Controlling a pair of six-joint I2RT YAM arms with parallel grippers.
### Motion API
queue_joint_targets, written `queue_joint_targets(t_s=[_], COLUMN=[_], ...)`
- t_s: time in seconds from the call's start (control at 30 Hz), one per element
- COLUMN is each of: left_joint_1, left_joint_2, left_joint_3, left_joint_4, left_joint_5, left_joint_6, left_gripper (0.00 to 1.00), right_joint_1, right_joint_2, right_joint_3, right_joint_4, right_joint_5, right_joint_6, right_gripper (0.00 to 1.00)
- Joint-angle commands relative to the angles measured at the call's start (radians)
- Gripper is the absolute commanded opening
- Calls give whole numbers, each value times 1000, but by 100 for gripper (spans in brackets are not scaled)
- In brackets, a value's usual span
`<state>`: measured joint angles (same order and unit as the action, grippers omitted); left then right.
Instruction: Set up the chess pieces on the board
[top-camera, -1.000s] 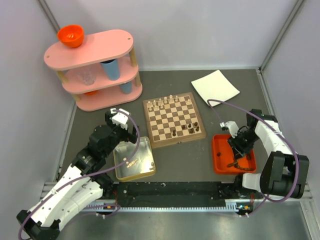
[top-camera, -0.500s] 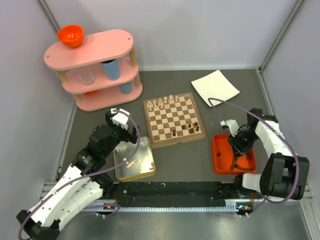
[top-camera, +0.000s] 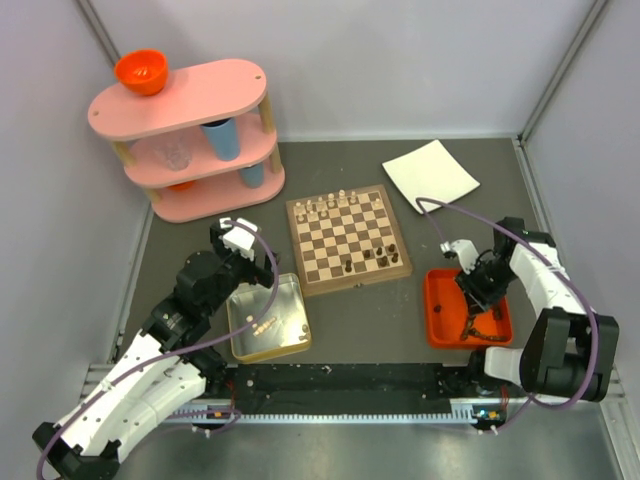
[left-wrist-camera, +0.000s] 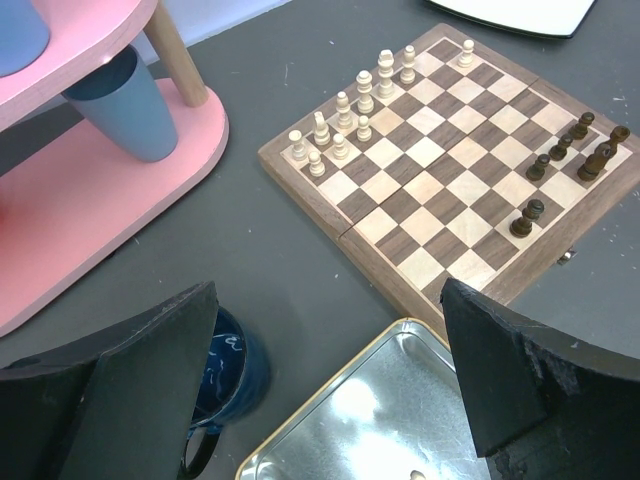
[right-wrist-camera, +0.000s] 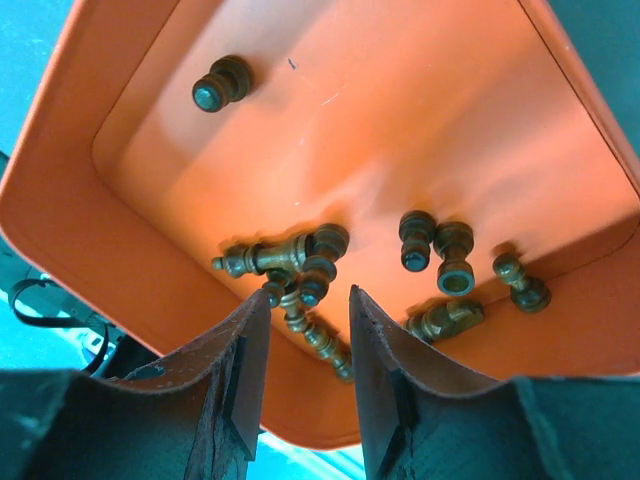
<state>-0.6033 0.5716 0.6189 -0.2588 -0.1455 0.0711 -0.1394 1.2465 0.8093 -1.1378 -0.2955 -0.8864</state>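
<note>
Right gripper (right-wrist-camera: 307, 298) narrow, tips in tray (right-wrist-camera: 400, 120) around clumped dark pieces (right-wrist-camera: 290, 258); can't tell if gripping. Left gripper (left-wrist-camera: 328, 292) wide, tin (left-wrist-camera: 370, 410) below, board (left-wrist-camera: 430, 170) ahead.

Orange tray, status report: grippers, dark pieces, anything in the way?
Left gripper wide open by the tin. Right gripper part-open over dark pieces in orange tray. None held. Nothing in the way.

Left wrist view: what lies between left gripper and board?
A dark blue mug, a corner of the silver tin and a bare strip of table lie between the left gripper and the board, seen there.
</note>
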Motion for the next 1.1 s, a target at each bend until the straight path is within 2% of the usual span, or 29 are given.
queue_joint_targets(t_s=[0.0, 0.13, 0.23, 0.33, 0.47, 0.57, 0.9, 1.07], left_joint_1=[5, 7, 5, 5, 7, 5, 5, 5], left_joint_2=[-12, -12, -10, -10, -9, -10, -12, -7], left_joint_3=[30, 30, 30, 30, 30, 30, 25, 22], left_joint_4=[35, 36, 35, 35, 35, 35, 35, 36], left_joint_5=[9, 11, 9, 11, 9, 6, -11, -25], left_joint_6=[-2, -4, -2, -2, -2, -2, -2, -2], left_gripper=[99, 99, 99, 99, 99, 99, 99, 99], right_joint_1=[6, 8, 11, 11, 11, 11, 11, 12], right_joint_2=[22, 36, 45, 45, 41, 22, -104, -121], right_joint_3=[-25, -44, -56, -56, -50, -29, 123, 234], right_joint_4=[52, 67, 69, 69, 64, 47, -132, -180], right_joint_5=[13, 12, 13, 13, 16, 24, 44, -51], right_joint_6=[15, 20, 20, 20, 20, 18, -65, -72], right_gripper=[37, 37, 33, 25, 10, 4, 1, 1])
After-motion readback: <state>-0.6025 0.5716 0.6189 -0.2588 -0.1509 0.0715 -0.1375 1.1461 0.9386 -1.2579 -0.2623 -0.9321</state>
